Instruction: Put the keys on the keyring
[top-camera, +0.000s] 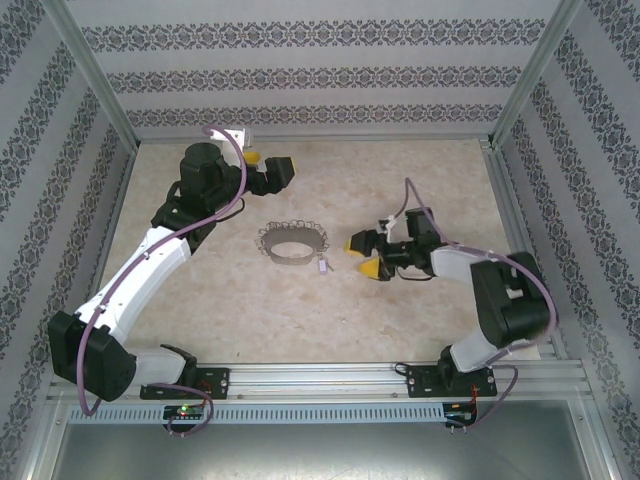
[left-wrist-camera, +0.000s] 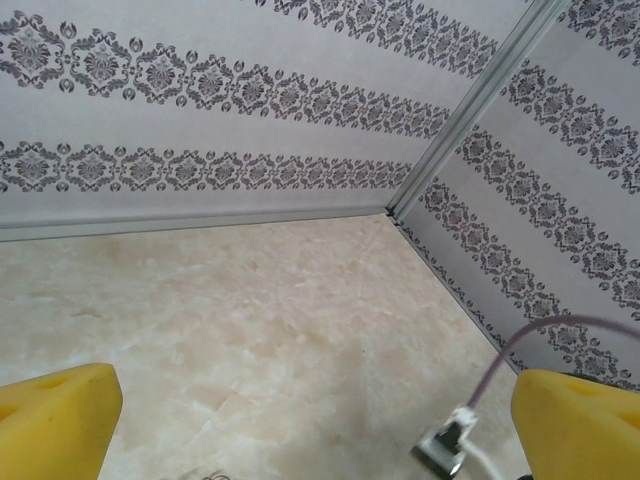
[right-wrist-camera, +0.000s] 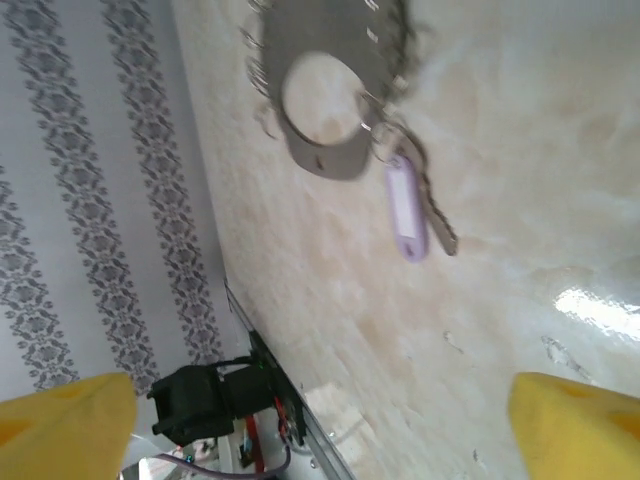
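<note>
Keyring (top-camera: 291, 243) lies on table (top-camera: 430, 170) between released left hand (top-camera: 266, 168) and released right hand (top-camera: 363, 255).

Left arm (top-camera: 150, 265), right arm (top-camera: 470, 262): white links, black joints, lilac cable (top-camera: 543, 290) looped along each. Left end effector (top-camera: 268, 166), right end effector (top-camera: 362, 255) black; yellow fingertips (right-wrist-camera: 65, 415).

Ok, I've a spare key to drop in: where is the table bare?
Bare: the near strip of table between the keyring and the front rail, and the far right corner. Crowded: the middle, where the right gripper sits close beside the keyring and the key at its rim.
</note>
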